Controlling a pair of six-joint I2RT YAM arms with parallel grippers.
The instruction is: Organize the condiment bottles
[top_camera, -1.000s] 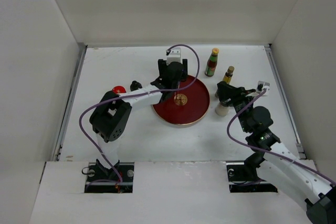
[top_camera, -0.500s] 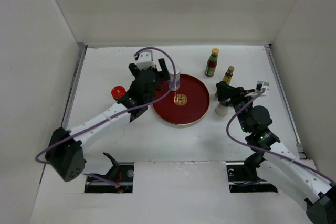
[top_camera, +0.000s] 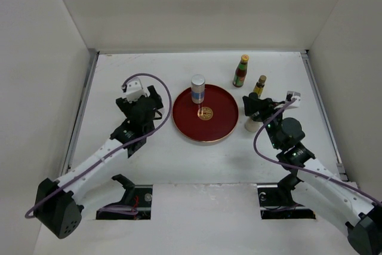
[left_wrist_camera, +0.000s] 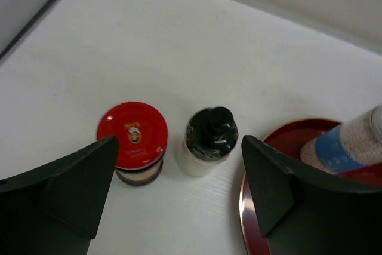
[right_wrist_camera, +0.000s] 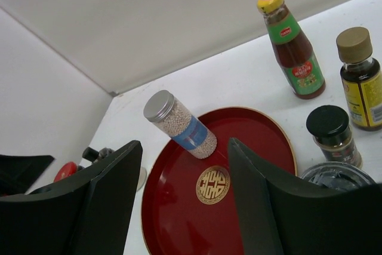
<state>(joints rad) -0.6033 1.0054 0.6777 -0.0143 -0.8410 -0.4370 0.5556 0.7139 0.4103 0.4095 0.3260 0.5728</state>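
Bright, even, diffuse light fills all three views. The white table [top_camera: 161, 159] reads pale grey with no hot spots, and shadows are faint and soft, close under the bottles. The overhead view is sharp. In the left wrist view the left gripper's fingers [left_wrist_camera: 65, 195], at seven and four o'clock, are dark and featureless. The black-capped bottle [left_wrist_camera: 209, 138] is slightly blurred, with sheen on its cap. In the right wrist view the right gripper's fingers [right_wrist_camera: 101, 201] are soft-edged, and the standing bottles look tilted toward eleven o'clock.

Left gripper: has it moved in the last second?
Yes. The left gripper has drawn back leftward off the red tray and now hovers left of its rim.
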